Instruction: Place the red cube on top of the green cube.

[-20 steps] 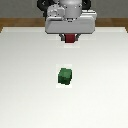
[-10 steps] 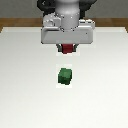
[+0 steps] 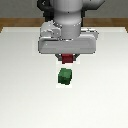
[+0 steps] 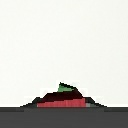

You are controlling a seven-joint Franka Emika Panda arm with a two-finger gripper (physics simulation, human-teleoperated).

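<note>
White bench (image 3: 20, 75) surface fills most of the exterior view, and a strip of brown wood floor (image 3: 15, 22) is seen beyond its far edge. Open white surface is left on both sides of the cubes and toward the near edge of the exterior view; the bench's far edge lies behind the arm, and the other edges are cut off by the frame.

One end effector (image 3: 67, 59) is seen, hanging below the arm's grey wrist housing (image 3: 67, 44). It is clenched on the red cube (image 3: 67, 58), which is held above the bench with only its lower part visible under the housing.

One red cube and one green cube (image 3: 65, 76) are counted. The green cube rests on the bench, near the middle of the exterior view, just in front of and below the held cube, with a small gap visible between the two. Its faces are turned slightly out of line with the bench edges.

In the wrist view the red cube (image 4: 61, 101) is seen close to the camera, and a corner of the green cube (image 4: 66, 87) is seen past it, against plain white bench (image 4: 64, 40). Whether the cubes are lined up one above the other cannot be told.
</note>
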